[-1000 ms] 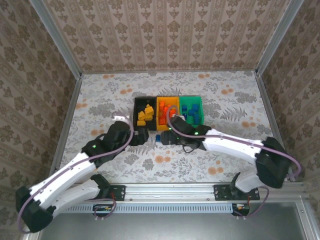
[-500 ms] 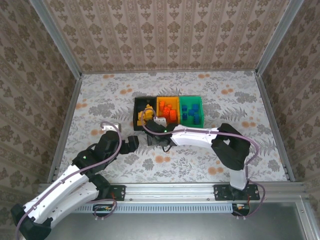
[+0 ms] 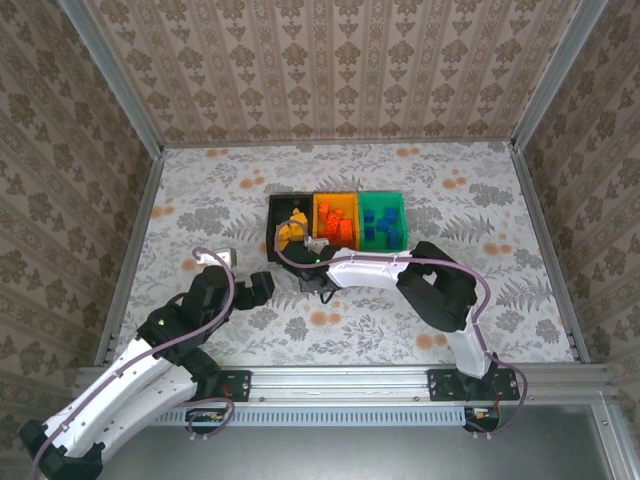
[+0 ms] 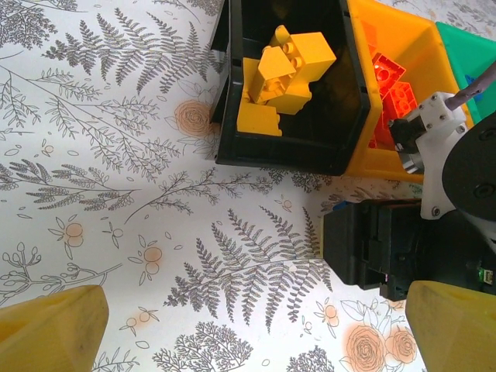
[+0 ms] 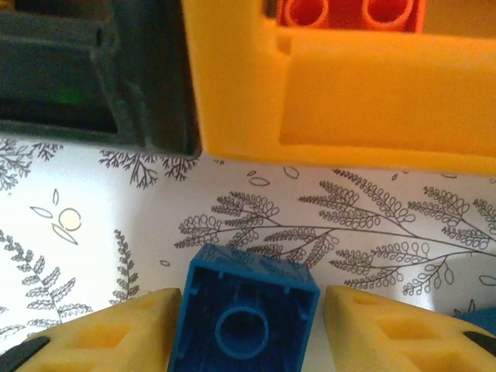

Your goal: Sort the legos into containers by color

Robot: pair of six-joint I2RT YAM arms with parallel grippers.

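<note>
A blue lego point(image 5: 244, 318) lies hollow side up on the table just in front of the orange container point(image 5: 372, 101). My right gripper point(image 5: 248, 329) straddles it. Its left finger point(image 5: 116, 333) touches the brick, and a thin gap remains at the right finger point(image 5: 395, 329). From above, that gripper point(image 3: 318, 283) sits low, just in front of the joined containers: black point(image 3: 272, 212) with yellow legos point(image 4: 283, 74), orange point(image 3: 335, 200) with red ones point(image 4: 391, 81), green point(image 3: 382, 200) with blue ones. My left gripper point(image 3: 262, 287) hovers open over bare table left of it, holding nothing.
Another blue piece point(image 5: 477, 318) shows at the right edge of the right wrist view. The right arm's black wrist body point(image 4: 387, 244) stands close to the left gripper's right side. Metal rails border the floral table.
The right arm folded in toward the bins' front and its jaws narrowed around the blue lego. The left arm drew back toward the near left, still open.
</note>
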